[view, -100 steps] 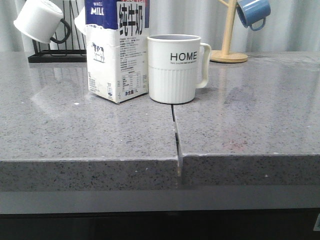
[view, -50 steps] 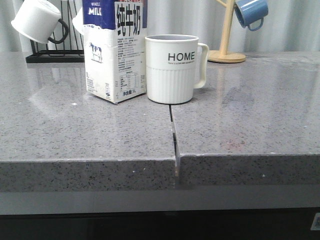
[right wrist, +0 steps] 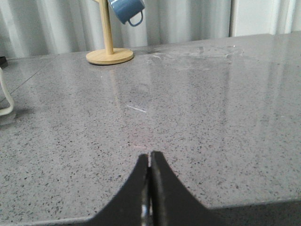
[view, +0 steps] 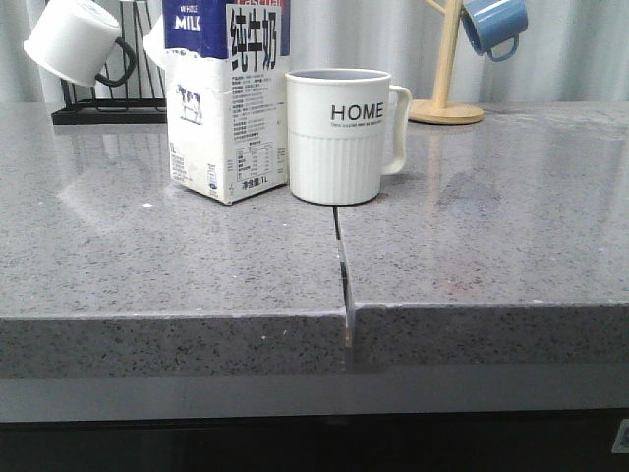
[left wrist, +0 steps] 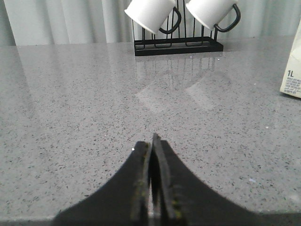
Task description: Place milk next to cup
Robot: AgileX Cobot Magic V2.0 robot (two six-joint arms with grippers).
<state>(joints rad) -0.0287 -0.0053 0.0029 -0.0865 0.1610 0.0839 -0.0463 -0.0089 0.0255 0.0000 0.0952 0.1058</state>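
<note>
The milk [view: 228, 98], a tall white carton with a dark blue top and a small cow picture, stands upright on the grey counter [view: 147, 256]. Directly to its right, almost touching, stands the cup [view: 339, 133], a white ribbed mug with black "HOME" lettering and its handle to the right. A corner of the milk [left wrist: 292, 70] shows in the left wrist view. The cup's handle [right wrist: 4, 96] edges into the right wrist view. My left gripper [left wrist: 152, 141] is shut and empty over bare counter, well away from the carton. My right gripper [right wrist: 149, 157] is shut and empty too.
A black wire rack [view: 103, 103] with smooth white black-handled mugs [view: 71, 39] stands behind the carton at the back left. A wooden mug tree [view: 447, 98] holding a blue mug [view: 494, 25] stands at the back right. A seam [view: 341, 265] runs through the counter's front edge.
The whole front view has shifted slightly left and settled; the carton and cup keep the same places relative to each other.
</note>
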